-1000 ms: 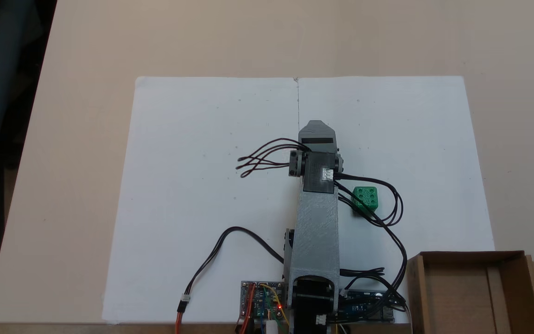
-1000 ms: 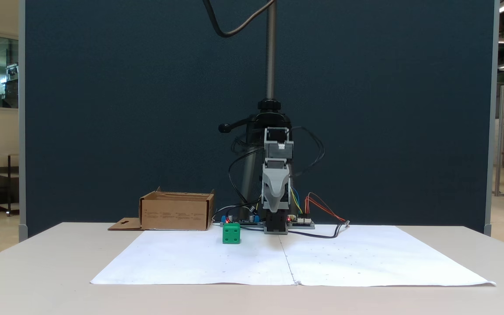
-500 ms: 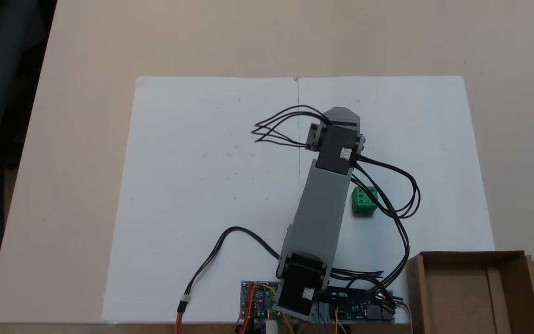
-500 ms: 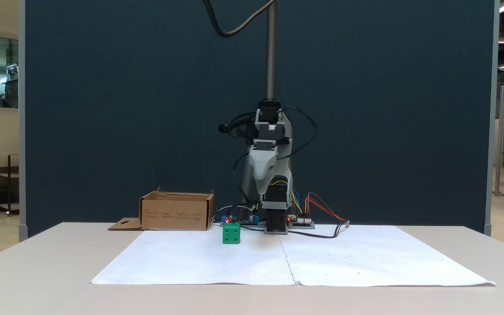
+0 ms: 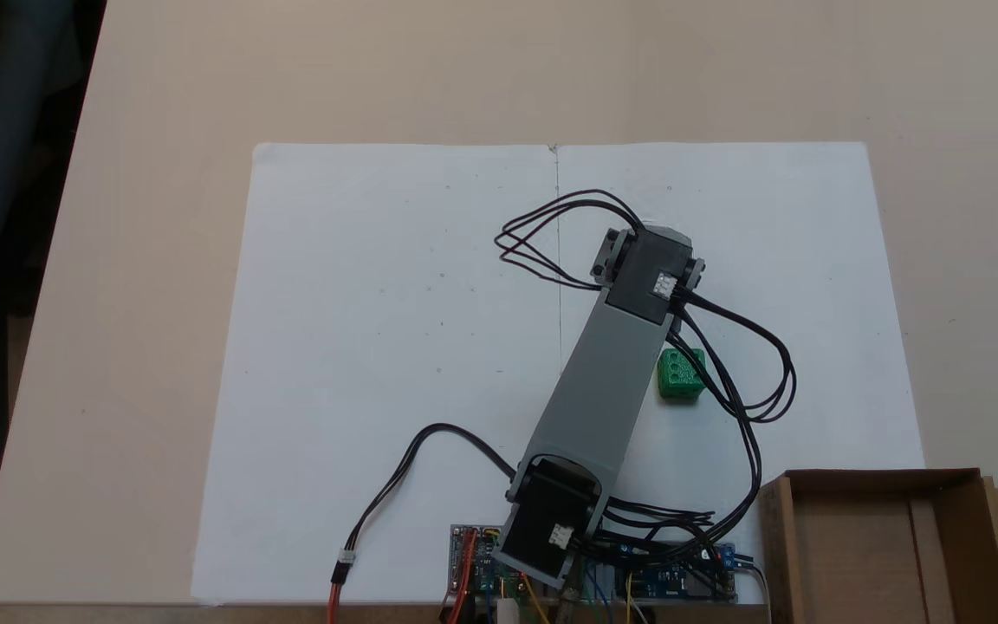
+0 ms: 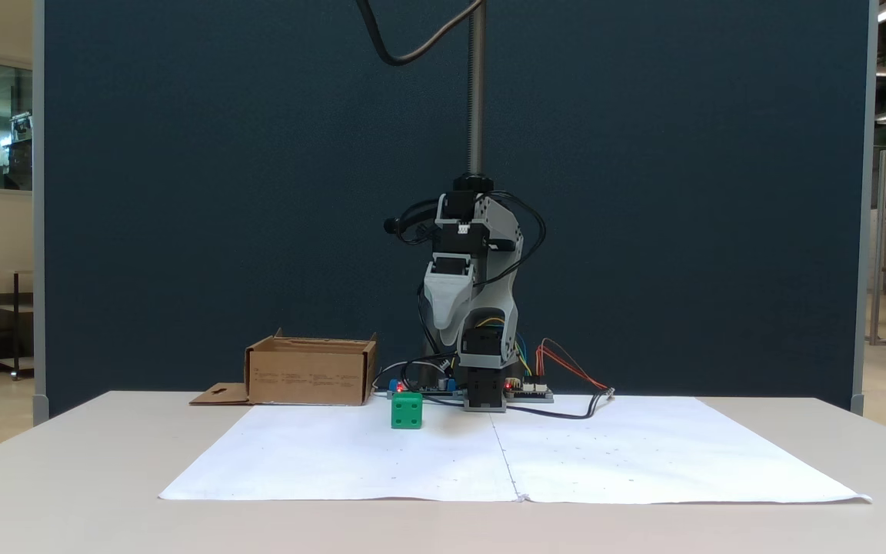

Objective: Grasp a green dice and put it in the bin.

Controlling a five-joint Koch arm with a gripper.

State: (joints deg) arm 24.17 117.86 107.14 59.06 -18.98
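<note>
Beige laminate table [image 5: 161, 104] carries everything, with a wide white paper sheet [image 5: 378, 303] spread over its middle. Next in size, the grey and black arm [image 5: 599, 381] leans from its base at the near edge of the sheet, in the fixed view from above, slanting up and to the right; black cables [image 5: 750, 381] loop off its upper joint. Its pincer [image 6: 445, 344] hangs downward in the fixed view from the front, raised clear of the paper, with only one grey jaw face showing, so I cannot tell whether the jaws are apart or together.

Brown cardboard bin [image 5: 958, 498] sits well away from the pincer, at the lower right corner in the view from above and far to the left in the front view [image 6: 312, 377], its flap with the hang-hole lying flat beside it.

Smallest, the green dice [image 6: 407, 410] rests on the paper below the pincer and slightly left of it in the front view, untouched; from above it lies just right of the arm's grey link [image 5: 681, 374].
</note>
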